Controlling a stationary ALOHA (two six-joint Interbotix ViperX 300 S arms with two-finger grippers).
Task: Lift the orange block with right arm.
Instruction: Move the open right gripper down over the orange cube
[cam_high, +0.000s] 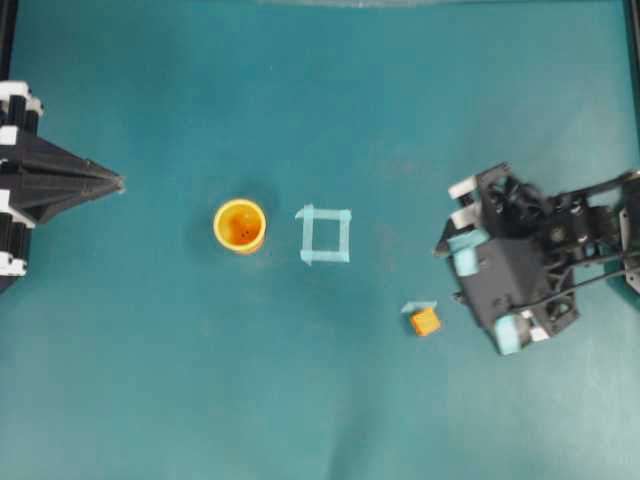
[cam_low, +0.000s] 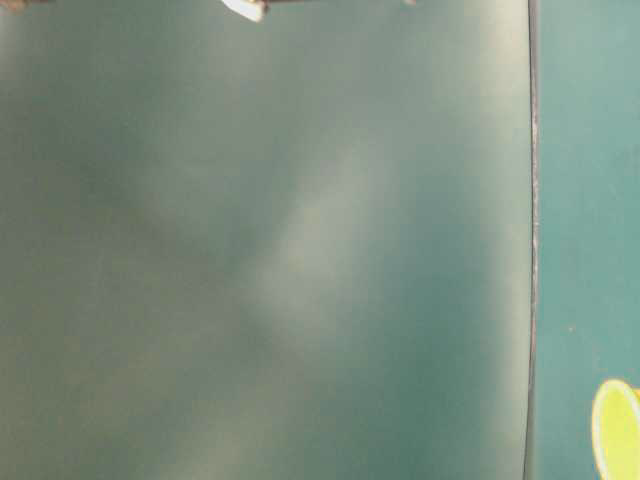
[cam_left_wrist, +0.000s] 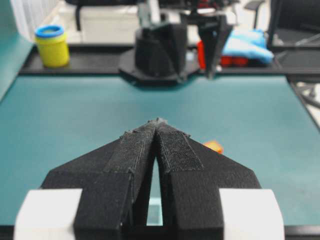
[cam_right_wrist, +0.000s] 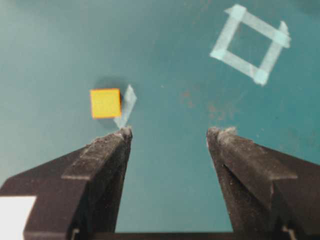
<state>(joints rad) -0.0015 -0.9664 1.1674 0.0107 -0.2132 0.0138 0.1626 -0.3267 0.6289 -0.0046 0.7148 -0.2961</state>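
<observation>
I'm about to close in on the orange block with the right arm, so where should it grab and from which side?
Grip the orange block across two opposite flat sides, coming from above. It lies flat on the mat with free space around it except a tape scrap at one edge. The open right pincer is off to its side, so centre it first.

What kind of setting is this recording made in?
Probably a robotics lab bench: a teal tabletop with a marked tape square, small props like the orange block and a cup, and two tabletop arms.
</observation>
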